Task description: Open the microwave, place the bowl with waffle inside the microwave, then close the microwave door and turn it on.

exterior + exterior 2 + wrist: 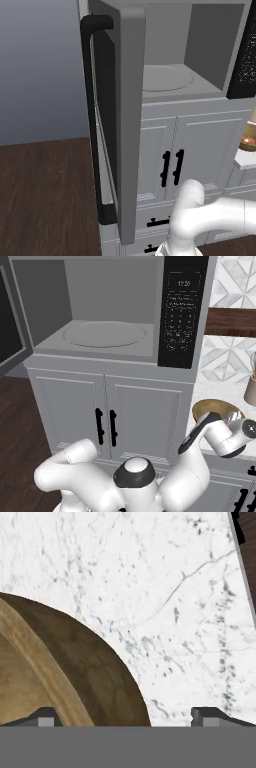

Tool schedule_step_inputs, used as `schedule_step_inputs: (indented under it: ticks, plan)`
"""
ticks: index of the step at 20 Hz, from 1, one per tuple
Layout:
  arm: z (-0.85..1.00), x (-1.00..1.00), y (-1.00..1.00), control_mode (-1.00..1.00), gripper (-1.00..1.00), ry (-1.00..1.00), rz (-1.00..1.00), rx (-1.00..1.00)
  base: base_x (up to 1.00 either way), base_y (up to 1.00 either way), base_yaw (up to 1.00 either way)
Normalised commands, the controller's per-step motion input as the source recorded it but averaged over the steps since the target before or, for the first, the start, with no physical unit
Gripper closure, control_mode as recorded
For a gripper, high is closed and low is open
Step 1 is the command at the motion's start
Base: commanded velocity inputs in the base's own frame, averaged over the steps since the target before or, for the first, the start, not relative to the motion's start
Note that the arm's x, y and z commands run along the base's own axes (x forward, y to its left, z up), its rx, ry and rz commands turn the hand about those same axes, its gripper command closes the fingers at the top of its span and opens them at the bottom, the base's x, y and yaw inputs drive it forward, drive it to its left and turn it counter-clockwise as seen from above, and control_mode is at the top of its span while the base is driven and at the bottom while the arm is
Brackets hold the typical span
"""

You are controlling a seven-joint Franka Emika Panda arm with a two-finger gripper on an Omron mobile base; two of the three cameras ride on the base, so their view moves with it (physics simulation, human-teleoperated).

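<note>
— While the microwave door (117,115) stands swung wide to the left, what do you see inside?

— My view from the base shows the microwave (107,308) with its grey cavity bare to the round turntable (104,334), and the black control panel (182,311) on its right side. Below it are white cabinet doors (107,418) with short black handles.

— And where is the bowl?

— It sits on the white marble surface (165,587) to the right of the microwave, lower than the cavity. From the right base camera I see the bowl (216,408) as a tan round rim just behind my wrist. From my hand camera its brown wooden wall curves up at the lower left.

— What is your claw doing?

— My claw (127,716) is spread wide and grasping nothing. One fingertip (45,718) lies over the bowl's rim and the other fingertip (207,716) over bare marble, so the rim falls between them. Whether either tip touches the wood I cannot tell.
</note>
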Motion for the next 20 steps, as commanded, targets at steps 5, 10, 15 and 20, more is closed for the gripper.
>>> schedule_step_inputs:
  ticks: [5, 10, 15, 20]
  plan:
    - [-0.01, 0.02, -0.02, -1.00, 1.00, 0.00, 0.00, 0.00, 0.00, 0.00, 0.00]
    - [0.00, 0.00, 0.00, -1.00, 1.00, 0.00, 0.00, 0.00, 0.00, 0.00, 0.00]
    - [0.00, -0.03, 0.00, -1.00, 1.00, 0.00, 0.00, 0.00, 0.00, 0.00, 0.00]
    - [0.00, -0.75, -0.04, -1.00, 1.00, -0.08, 0.00, 0.00, 0.00, 0.00, 0.00]
